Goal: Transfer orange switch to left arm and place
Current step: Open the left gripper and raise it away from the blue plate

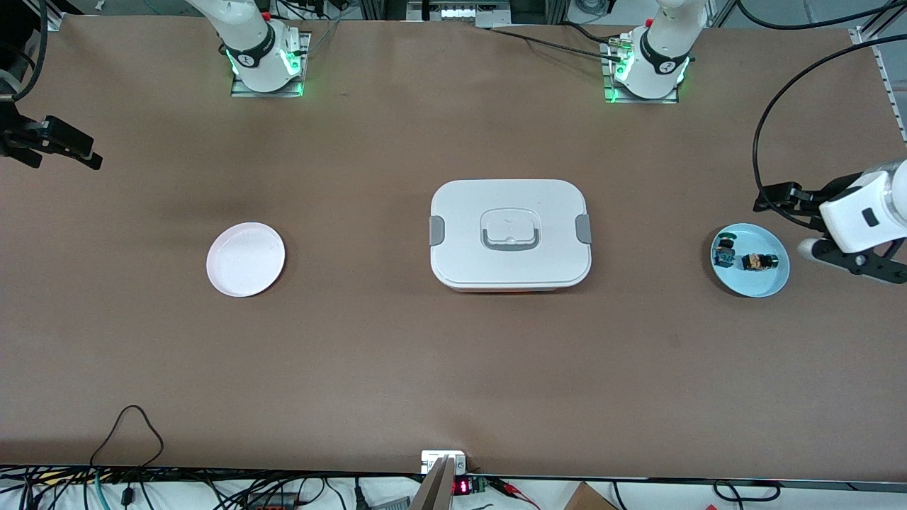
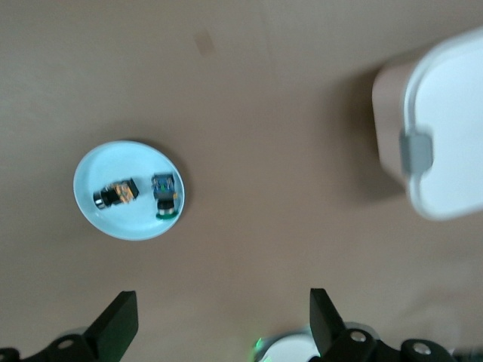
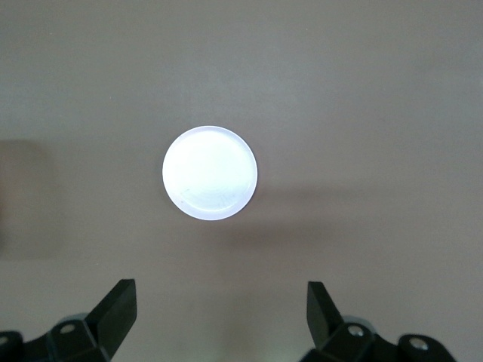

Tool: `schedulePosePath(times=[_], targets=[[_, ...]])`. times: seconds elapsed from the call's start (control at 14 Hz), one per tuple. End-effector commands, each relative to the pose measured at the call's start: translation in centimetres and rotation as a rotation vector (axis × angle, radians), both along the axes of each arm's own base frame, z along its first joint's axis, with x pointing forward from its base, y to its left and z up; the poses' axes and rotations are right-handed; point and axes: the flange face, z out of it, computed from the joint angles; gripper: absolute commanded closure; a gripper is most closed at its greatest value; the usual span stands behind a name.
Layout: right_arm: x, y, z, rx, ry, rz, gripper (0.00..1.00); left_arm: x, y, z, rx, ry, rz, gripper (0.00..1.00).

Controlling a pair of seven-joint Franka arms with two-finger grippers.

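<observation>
The orange switch [image 1: 757, 262] lies on its side on a light blue plate [image 1: 765, 283] toward the left arm's end of the table. In the left wrist view the switch [image 2: 115, 194] lies on the plate [image 2: 113, 162]. The white box [image 1: 510, 234] stands mid-table, with its lid on; one corner with a grey clip shows in the left wrist view [image 2: 445, 128]. My left gripper [image 1: 779, 202] hangs open and empty in the air beside the blue plate [image 2: 223, 317]. My right gripper [image 1: 78, 152] is open and empty, up at the right arm's end of the table [image 3: 221, 313].
A blue switch with a green cap [image 1: 724, 251] lies beside the orange one on the blue plate [image 2: 164, 194]. An empty white plate [image 1: 245, 258] sits toward the right arm's end [image 3: 210, 173]. Cables run along the table's near edge.
</observation>
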Motion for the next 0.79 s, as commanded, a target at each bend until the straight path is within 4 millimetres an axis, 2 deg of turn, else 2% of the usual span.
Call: schedulePosePath(times=[0.0, 0.21, 0.43, 0.57, 0.71], targets=[[-0.2, 0.0, 0.6, -0.013, 0.004, -0.004, 0.00, -2.7, -0.5, 2.2, 0.036, -0.086, 0.137, 0.00], [-0.2, 0.0, 0.6, -0.015, 0.003, -0.004, 0.00, -5.6, -0.6, 2.2, 0.074, -0.190, 0.181, 0.00], [-0.3, 0.0, 0.7, -0.014, 0.003, -0.004, 0.00, -6.3, 0.1, 2.0, 0.079, -0.252, 0.156, 0.00], [-0.3, 0.0, 0.8, -0.014, 0.001, -0.006, 0.00, -8.5, -1.1, 2.3, 0.072, -0.264, 0.111, 0.00], [-0.3, 0.0, 0.8, -0.014, 0.003, -0.006, 0.00, -9.2, -0.9, 2.3, 0.069, -0.270, 0.106, 0.00]])
